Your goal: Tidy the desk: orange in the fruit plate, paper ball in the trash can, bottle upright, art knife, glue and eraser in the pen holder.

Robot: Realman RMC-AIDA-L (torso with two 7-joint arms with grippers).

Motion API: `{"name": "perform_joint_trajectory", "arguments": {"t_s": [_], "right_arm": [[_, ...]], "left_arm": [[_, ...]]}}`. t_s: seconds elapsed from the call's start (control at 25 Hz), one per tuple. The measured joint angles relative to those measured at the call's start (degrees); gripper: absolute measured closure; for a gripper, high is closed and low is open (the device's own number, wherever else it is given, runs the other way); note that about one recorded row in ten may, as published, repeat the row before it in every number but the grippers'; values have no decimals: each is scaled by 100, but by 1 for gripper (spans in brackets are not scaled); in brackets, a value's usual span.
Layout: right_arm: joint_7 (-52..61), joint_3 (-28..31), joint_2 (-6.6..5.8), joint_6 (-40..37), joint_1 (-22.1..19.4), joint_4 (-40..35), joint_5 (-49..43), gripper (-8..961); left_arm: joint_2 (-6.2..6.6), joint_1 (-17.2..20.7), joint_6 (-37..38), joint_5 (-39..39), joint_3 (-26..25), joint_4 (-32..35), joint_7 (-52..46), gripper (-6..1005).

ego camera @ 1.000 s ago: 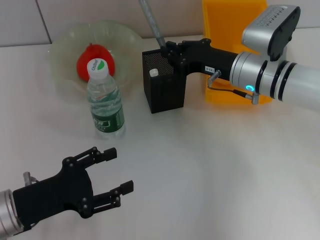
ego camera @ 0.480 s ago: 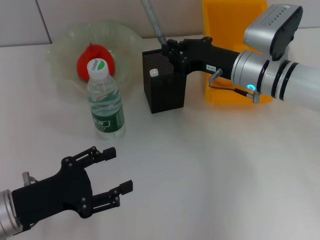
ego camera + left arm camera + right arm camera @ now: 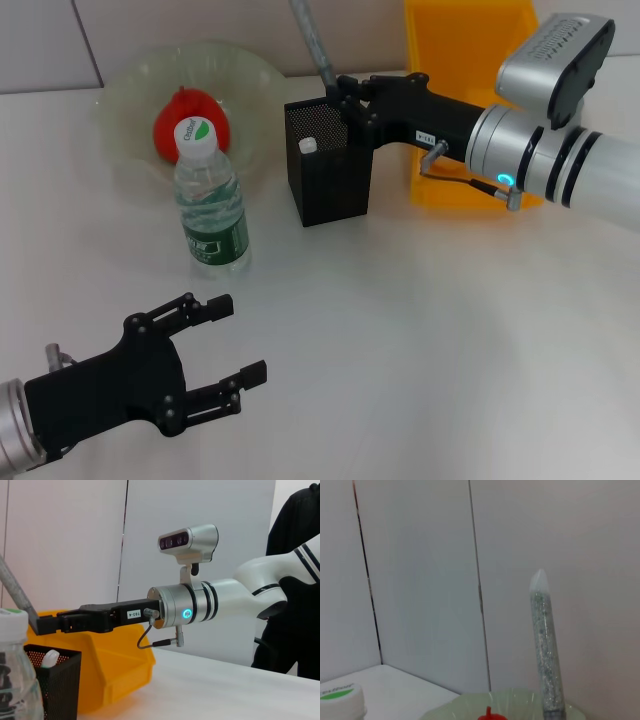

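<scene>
- We held a grey glitter glue stick (image 3: pixel 312 42) in our right gripper (image 3: pixel 341 97), the fingers closed on its lower end, right above the black mesh pen holder (image 3: pixel 327 175).
- The stick was tilted, its tip leaning up and away toward the wall; the right wrist view showed its pointed white cap (image 3: pixel 539 580).
- A small white-capped item (image 3: pixel 307 146) already stood inside the holder.
- Our left gripper (image 3: pixel 232 340) hung low over the near tabletop (image 3: pixel 420 330), fingers spread open and holding nothing, well apart from everything else.
- The bottle (image 3: pixel 209 200) stood upright with its green-and-white cap on, just in front of the clear fruit plate (image 3: pixel 130 90).
- A red-orange fruit (image 3: pixel 186 116) lay in the plate, behind the bottle.
- A yellow bin (image 3: pixel 462 60) sat to the right of the holder, partly hidden by our right arm.
</scene>
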Motion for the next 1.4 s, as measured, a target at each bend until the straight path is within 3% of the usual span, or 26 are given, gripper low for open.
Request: {"name": "perform_joint_trajectory", "arguments": {"t_s": [0.64, 0.92, 1.4], "right_arm": [[-428, 37, 0, -322, -85, 146, 359, 816], [-1208, 21, 0, -1200, -410, 371, 1451, 817], [-1243, 16, 0, -1249, -447, 374, 1504, 817]], "left_arm": [[8, 23, 20, 2, -3, 0, 0, 196], [8, 6, 19, 9, -3, 0, 0, 196], [16, -29, 18, 13, -3, 7, -13, 196]]}}
